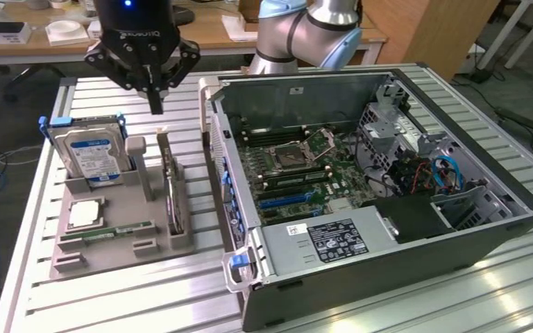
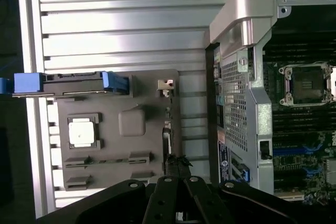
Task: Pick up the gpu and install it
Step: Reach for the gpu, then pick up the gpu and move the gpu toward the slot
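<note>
gpu (image 1: 169, 187) status: not picked up yet. It stands on edge in its slot of the gray holder (image 1: 132, 202), on the side nearest the case.
gripper (image 1: 155, 105): pinched fully shut with nothing in it. It hangs in the air above the far end of the card, fingertips pointing straight down and not touching anything.
wrist view: looks down the closed fingers onto the thin top edge of the card, so it's lined up over it, more or less.
done so far: I'd say just the approach. Nothing in the holder looks disturbed.
left: pretty much the whole job, both the grab and seating the card in the motherboard (image 1: 294, 156).
tight spots: the hard drive (image 1: 89, 154) stands in the same holder on the exterior view's left of the card, with a gray post between them. The pale side wall of the computer case (image 1: 415, 267) rises just beside the holder on the exterior view's right.
open room: clear air straight above the card. The case lies open on top, and the blue slots (image 1: 285, 201) look reachable from above, though drive cages and cables crowd the far side.
</note>
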Available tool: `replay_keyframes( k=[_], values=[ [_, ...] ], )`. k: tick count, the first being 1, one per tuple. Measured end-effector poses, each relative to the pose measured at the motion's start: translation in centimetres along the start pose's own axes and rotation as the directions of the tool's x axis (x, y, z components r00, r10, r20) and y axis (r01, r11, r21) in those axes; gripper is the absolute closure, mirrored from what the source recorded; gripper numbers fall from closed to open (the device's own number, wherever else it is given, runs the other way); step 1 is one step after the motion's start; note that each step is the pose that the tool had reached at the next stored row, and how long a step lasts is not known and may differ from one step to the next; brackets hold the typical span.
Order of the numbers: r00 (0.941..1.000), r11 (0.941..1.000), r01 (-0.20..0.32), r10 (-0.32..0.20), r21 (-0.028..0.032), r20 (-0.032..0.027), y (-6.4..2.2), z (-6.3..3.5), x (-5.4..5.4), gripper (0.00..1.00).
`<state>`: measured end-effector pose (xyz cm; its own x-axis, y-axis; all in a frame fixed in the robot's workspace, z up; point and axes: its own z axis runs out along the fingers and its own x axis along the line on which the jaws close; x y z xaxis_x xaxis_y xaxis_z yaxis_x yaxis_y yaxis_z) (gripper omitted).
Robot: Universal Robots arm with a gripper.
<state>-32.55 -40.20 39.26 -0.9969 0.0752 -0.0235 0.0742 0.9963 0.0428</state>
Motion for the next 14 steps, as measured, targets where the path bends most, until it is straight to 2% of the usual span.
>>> replay_keyframes(
  k=[5,14],
  values=[
    [1.0000,1.0000,0.000,0.000,0.0000,0.0001,-0.08,-0.02,0.95,0.90],
    [1.0000,1.0000,0.000,0.000,0.0000,0.0000,-0.09,-0.02,1.01,0.90]
  ],
)
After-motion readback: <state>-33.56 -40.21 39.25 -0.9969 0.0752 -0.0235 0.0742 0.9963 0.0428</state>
